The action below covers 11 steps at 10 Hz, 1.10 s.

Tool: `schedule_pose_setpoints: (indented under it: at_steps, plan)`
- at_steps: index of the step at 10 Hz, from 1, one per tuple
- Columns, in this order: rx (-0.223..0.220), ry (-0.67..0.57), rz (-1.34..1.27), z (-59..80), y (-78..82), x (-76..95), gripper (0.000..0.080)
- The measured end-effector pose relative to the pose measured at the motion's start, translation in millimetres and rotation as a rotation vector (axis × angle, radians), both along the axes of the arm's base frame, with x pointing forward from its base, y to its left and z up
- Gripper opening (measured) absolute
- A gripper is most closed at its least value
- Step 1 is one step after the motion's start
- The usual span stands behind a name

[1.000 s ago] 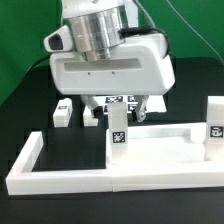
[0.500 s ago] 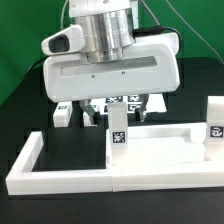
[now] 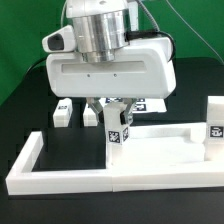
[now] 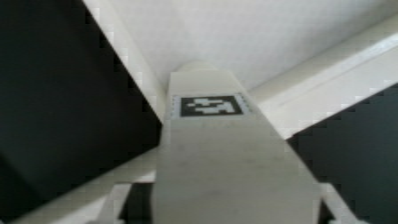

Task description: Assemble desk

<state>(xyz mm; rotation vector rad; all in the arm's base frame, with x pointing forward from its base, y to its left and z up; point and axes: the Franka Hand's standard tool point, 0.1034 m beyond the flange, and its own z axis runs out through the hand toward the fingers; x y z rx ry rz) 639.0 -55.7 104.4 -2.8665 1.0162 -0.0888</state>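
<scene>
The white desk top point(image 3: 165, 148) lies flat inside the frame, toward the exterior view's right. One tagged white leg point(image 3: 118, 135) stands upright on its near corner; it fills the wrist view point(image 4: 222, 150) with its tag facing the camera. My gripper point(image 3: 113, 112) hangs right over this leg, with a finger on each side of its top. The fingers point(image 4: 139, 198) press on the leg's sides, so the gripper is holding it. A second leg point(image 3: 215, 120) stands upright at the top's far right. Two more legs point(image 3: 62, 113) point(image 3: 90, 115) lie behind the frame.
A white border frame point(image 3: 60, 178) of long bars surrounds the black work area on the near side and the exterior view's left. A bit of the marker board point(image 3: 152, 103) shows behind the gripper. A green wall stands at the back.
The gripper has closed on the upright leg's top. The leg has turned a little; the desk top has not moved.
</scene>
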Motion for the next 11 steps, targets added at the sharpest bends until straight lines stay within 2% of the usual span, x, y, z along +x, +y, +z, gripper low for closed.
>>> schedule_pose_setpoints:
  at_steps: [1,2,5,6,7,8,10,11]
  plan:
    - [0.014,0.011,-0.142,0.1,-1.1,-0.4,0.0291]
    - [0.048,0.038,-0.362,0.1,-2.2,-2.4,0.0291]
    - [0.179,0.093,-0.864,-1.4,-0.6,-5.3,0.0291]
    - [0.170,0.104,-0.884,-1.6,-1.0,-6.4,0.0291]
    - [0.131,0.118,-0.845,-1.0,-2.2,-5.9,0.0291]
    - [0.157,0.126,-0.956,-1.4,-0.3,-4.9,0.0291]
    - [0.164,0.135,-1.043,-1.1,-0.3,-4.6,0.0291]
    - [0.184,0.144,-1.172,-0.6,-0.6,-4.1,0.0291]
